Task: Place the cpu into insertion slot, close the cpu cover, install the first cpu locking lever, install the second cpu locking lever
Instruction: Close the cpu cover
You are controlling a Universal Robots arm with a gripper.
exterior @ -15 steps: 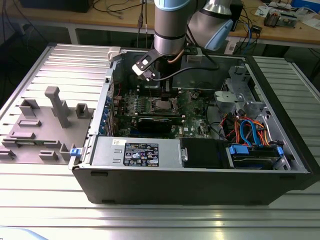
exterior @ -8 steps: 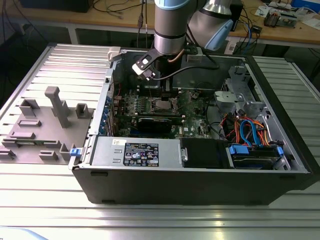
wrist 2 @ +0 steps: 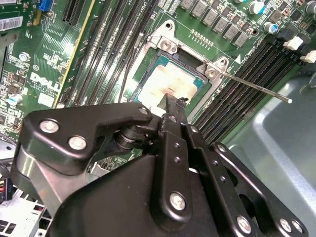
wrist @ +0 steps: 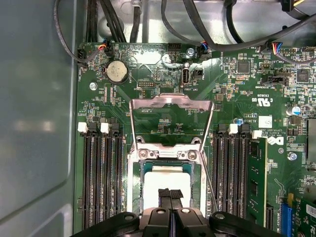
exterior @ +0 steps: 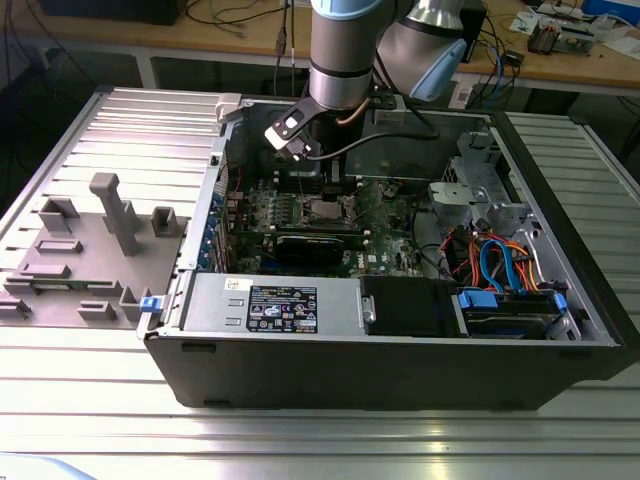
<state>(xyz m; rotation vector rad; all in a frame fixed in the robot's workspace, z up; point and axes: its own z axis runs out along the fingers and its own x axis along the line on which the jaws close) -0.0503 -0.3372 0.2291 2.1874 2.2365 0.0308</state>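
Plainly, the cpu (wrist: 165,181) lies flat inside the insertion slot (wrist: 196,187), its pale metal top facing up and its edges square with the slot's silver rim, so that step looks done. The gripper (wrist: 170,193) hangs above it, fingers pressed together with nothing between them. Their tips are over the half of the cpu away from the hinge; whether they touch the metal top I cannot tell. The cpu cover (wrist: 170,102) is not yet closed. It stands raised on its hinge at the opposite edge of the slot, so it lies beyond the cpu from the fingertips, with the green circuit board (wrist: 237,89) showing through its square window. Its hinge line runs across the slot, at right angles to the long black memory slots (wrist: 101,182) that flank the slot on both sides. In the second wrist view a thin locking lever (wrist 2: 252,87) juts out free from one corner of the slot, not latched down. In the exterior view the arm (exterior: 345,50) reaches down into the open computer case (exterior: 400,350).
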